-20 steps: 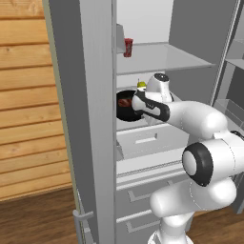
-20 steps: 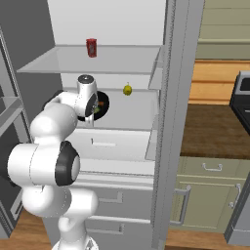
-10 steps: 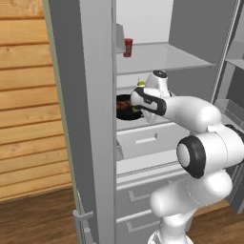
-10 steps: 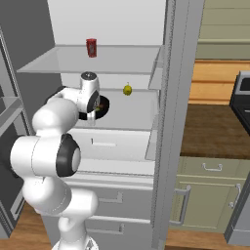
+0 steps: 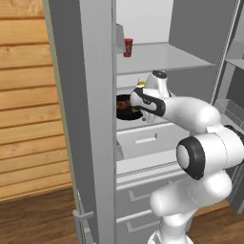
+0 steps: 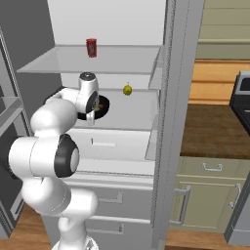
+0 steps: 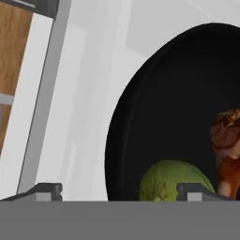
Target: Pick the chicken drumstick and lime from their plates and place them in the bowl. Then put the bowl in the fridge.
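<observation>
Setting: simulated kitchen, wooden floor and plank wall, with the grey fridge [image 6: 166, 122] standing open and showing its white inside.
Jaws: spread wide, with the bowl's rim between them; the two dark fingertips [image 7: 44, 191] sit well apart at the bottom of the hand view.
Gripper [image 7: 117, 194]: reaches into the fridge at the level of the middle shelf, right at the rim of the bowl [image 7: 154, 117].
Lime [image 7: 171, 180]: green and rough-skinned, lying inside the bowl, just ahead of the jaws and close to the right fingertip.
Chicken drumstick [image 7: 228, 145]: reddish-brown, also in the bowl, beyond the lime and off to the right of the jaws at the edge of the hand view.
Bowl, position: glossy black, resting on the white shelf above the drawer [image 6: 114, 144], with its rim between the jaws; whether the fingertips touch its rim I cannot tell.
Yellow-green fruit [image 6: 127, 90]: on the same shelf, farther back and to the right of the gripper, apart from the bowl.
Red can [image 6: 91, 47]: upright on the glass shelf above the gripper, toward the back.
</observation>
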Motion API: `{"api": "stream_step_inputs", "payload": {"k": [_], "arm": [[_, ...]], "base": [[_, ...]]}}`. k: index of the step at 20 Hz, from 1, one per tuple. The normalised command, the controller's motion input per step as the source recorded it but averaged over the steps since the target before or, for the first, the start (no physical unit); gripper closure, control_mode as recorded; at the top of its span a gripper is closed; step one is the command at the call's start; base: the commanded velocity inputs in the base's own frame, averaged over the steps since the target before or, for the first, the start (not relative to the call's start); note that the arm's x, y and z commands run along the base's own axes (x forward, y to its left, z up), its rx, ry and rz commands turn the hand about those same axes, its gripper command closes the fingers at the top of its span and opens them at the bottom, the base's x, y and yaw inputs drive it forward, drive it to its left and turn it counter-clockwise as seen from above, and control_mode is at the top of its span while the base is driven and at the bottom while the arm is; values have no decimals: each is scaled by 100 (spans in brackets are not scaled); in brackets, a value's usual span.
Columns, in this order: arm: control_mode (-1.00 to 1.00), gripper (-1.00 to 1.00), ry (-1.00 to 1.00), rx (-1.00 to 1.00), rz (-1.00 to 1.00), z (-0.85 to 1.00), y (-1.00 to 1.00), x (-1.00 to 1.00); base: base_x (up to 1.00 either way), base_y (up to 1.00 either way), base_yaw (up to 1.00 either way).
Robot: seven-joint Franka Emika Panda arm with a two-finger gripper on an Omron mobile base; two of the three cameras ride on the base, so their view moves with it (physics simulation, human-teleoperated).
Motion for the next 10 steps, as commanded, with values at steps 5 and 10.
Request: {"api": "stream_step_inputs", "payload": {"k": [5, 10], "arm": [[-100, -100, -4, 0, 1, 2, 0, -41], [-100, -100, -13, 0, 0, 22, 0, -88]], "base": [[0, 0, 0], [0, 0, 0]]}}
